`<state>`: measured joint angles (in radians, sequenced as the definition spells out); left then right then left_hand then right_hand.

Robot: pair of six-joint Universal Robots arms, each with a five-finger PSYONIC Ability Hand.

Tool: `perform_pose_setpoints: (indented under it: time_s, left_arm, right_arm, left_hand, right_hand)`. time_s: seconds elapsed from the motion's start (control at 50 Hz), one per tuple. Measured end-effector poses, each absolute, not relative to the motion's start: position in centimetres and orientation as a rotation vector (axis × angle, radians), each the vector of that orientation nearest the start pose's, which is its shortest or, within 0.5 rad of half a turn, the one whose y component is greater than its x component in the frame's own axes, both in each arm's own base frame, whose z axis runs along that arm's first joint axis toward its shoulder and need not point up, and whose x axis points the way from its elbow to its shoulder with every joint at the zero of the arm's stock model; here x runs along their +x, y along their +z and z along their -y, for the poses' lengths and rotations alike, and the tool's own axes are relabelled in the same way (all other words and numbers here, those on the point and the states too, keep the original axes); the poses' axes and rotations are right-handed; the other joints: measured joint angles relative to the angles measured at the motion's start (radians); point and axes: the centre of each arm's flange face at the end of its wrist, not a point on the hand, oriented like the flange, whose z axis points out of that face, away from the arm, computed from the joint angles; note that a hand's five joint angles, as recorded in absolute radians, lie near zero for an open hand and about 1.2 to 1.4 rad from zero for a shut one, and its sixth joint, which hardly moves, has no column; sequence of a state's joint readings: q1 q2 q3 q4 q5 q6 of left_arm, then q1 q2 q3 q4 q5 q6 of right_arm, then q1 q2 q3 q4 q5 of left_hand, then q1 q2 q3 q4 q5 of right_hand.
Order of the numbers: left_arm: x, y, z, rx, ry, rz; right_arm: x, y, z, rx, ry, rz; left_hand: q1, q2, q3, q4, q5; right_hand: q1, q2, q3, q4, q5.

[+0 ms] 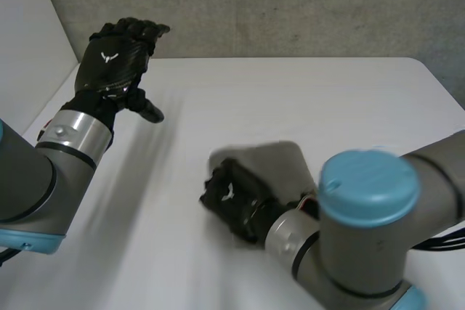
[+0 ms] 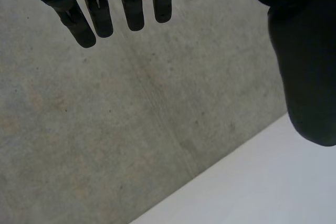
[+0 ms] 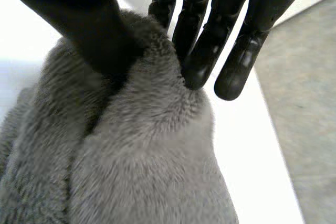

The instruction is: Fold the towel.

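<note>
Right hand [image 1: 231,197], lower centre of the head view, pinches a raised fold of the grey towel [image 1: 280,165] between thumb and fingers. Towel lies folded on the white table [image 1: 305,92], under that hand. Left hand [image 1: 116,52] hangs above the table at upper left, fingers straight, holding nothing.

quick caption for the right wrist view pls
Right hand pinches a fold of grey towel between thumb and fingers.
</note>
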<state>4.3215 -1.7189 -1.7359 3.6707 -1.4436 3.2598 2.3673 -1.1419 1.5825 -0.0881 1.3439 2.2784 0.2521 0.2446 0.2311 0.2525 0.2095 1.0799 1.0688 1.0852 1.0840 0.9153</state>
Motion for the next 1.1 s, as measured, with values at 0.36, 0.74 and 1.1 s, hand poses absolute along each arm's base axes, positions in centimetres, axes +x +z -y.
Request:
perform_pose_setpoints:
  time_s: [0.36, 0.74, 1.1]
  left_arm:
    - [-31.6, 20.8, 22.6, 0.956, -2.517, -2.331]
    - [-34.6, 13.4, 18.1, 1.172, -2.076, -2.609]
    - [-30.1, 30.0, 22.9, 0.699, -2.440, -2.316]
  right_arm:
    - [28.3, 21.0, 19.8, -1.158, -1.763, -2.021]
    - [28.2, 14.3, 23.1, -1.140, -1.531, -2.207]
    - [27.4, 31.9, 25.2, -0.699, -2.033, -1.890]
  left_hand:
    - [0.000, 0.000, 0.000, 0.000, 0.000]
    - [0.000, 0.000, 0.000, 0.000, 0.000]
    - [0.000, 0.000, -0.001, 0.000, -0.004]
  right_hand:
    - [-0.850, -0.825, -0.847, -0.832, -0.857]
    - [-0.851, -0.825, -0.847, -0.832, -0.857]
    - [-0.854, -0.825, -0.847, -0.832, -0.857]
